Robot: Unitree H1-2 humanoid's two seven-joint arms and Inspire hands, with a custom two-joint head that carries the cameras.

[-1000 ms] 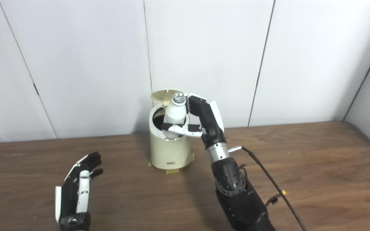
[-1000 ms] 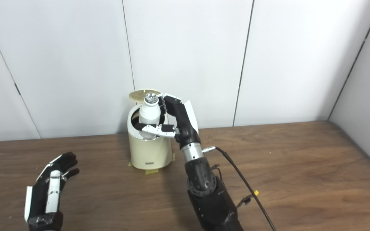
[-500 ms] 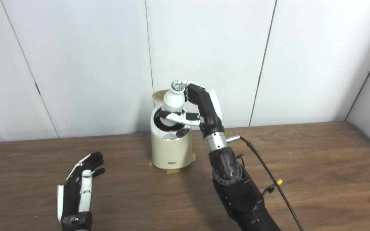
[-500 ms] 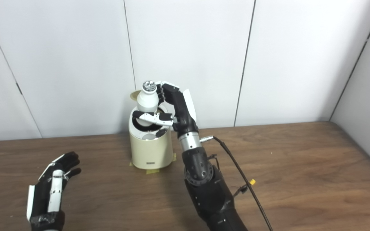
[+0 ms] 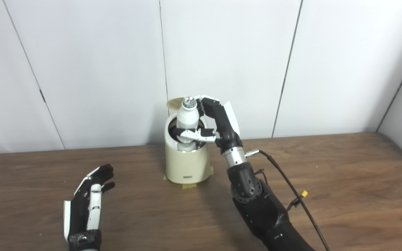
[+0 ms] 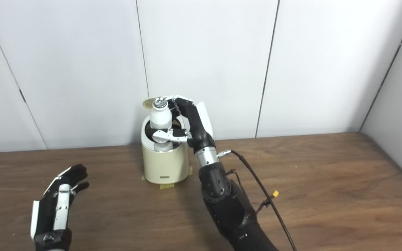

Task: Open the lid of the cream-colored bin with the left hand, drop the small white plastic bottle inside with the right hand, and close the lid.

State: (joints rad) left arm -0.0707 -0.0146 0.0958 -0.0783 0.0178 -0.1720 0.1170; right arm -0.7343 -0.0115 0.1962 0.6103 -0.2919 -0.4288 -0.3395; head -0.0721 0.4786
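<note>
Two hands are out over the brown table (image 5: pixel 344 181), but only one is busy. Its right hand (image 5: pixel 218 122) is wrapped around the small white bottle (image 5: pixel 187 120), thumb across the front and fingers behind, holding it upright with its silver cap on top. The bottle's lower end sits down in the mouth of the cream bin (image 5: pixel 187 164), which stands at the back of the table by the white wall. Behind the bottle the round lid (image 5: pixel 173 103) is tipped up. Well off to the side, the left hand (image 5: pixel 87 202) is held up above the tabletop, fingers close together and loosely curled and holding nothing.
</note>
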